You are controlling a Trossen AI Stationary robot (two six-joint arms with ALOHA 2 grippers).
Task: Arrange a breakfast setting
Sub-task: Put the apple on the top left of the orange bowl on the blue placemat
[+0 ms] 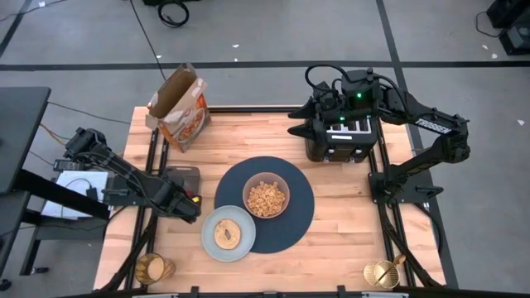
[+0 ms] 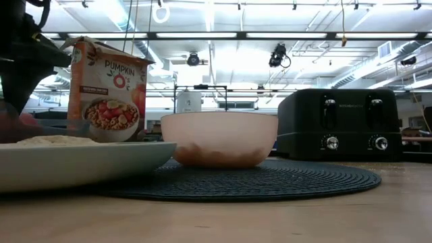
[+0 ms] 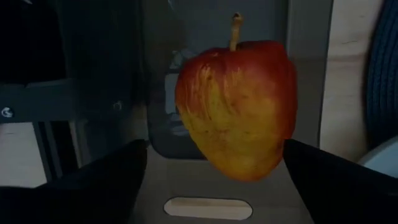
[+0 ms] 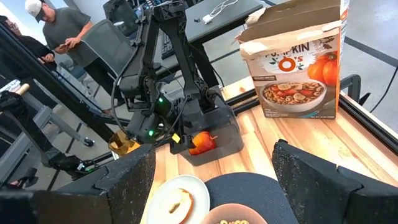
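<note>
My left gripper (image 3: 214,168) grasps the red apple (image 3: 236,106) at left of centre in the high view, just beside the plate (image 1: 212,248). I should carry it level and set it gently near the navy placemat (image 1: 298,219). In my wrist view, its stem points toward the frame's top, long axis vertical.

pink bowl (image 2: 219,138) on navy placemat (image 2: 270,181), toaster (image 2: 345,125) behind
</note>
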